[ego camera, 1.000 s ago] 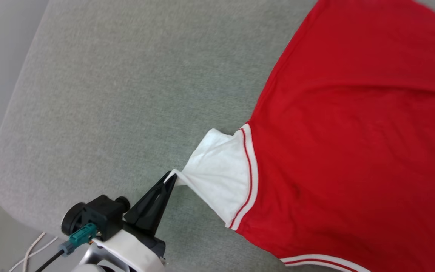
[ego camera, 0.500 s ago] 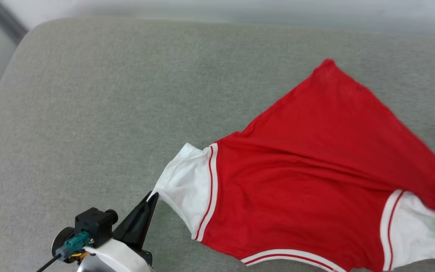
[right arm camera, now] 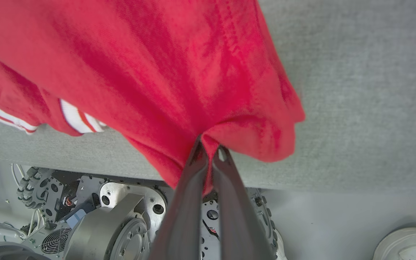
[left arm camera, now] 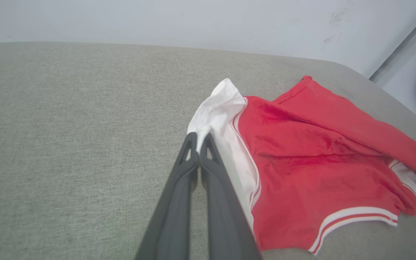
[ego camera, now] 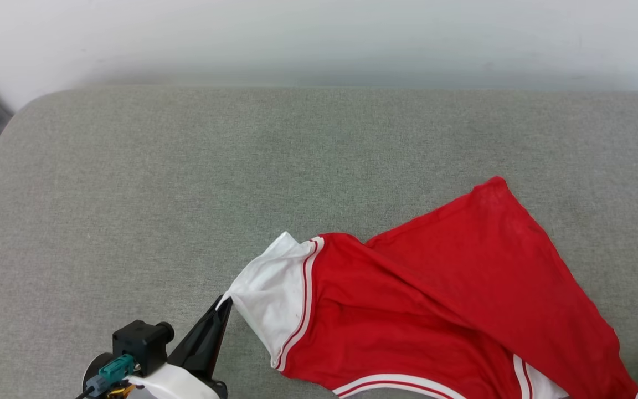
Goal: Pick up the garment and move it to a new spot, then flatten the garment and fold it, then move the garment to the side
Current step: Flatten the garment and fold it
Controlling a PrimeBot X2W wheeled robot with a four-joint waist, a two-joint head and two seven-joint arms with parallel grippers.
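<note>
The garment (ego camera: 435,310) is a red shirt with white sleeves and red-and-white striped trim, lying rumpled on the grey padded surface (ego camera: 186,183) at the lower right of the head view. My left gripper (ego camera: 225,302) is shut on the edge of its white sleeve (ego camera: 269,293), with the cloth drawn to a point. The left wrist view shows the left gripper (left arm camera: 200,139) pinching that sleeve (left arm camera: 222,108), and the red body (left arm camera: 302,162) lies to its right. In the right wrist view my right gripper (right arm camera: 208,146) is shut on a bunch of the garment's red cloth (right arm camera: 157,65), which hangs over the surface's edge.
A pale wall (ego camera: 319,39) runs behind the padded surface, whose left half and far side are bare grey fabric. Below the surface's edge are my wheeled base (right arm camera: 114,216), the floor, and a white shoe (right arm camera: 406,245).
The head view has swung up, so the wall now shows. The garment's right side has come toward the near edge and its red body has folded over. Both grippers keep their hold.
</note>
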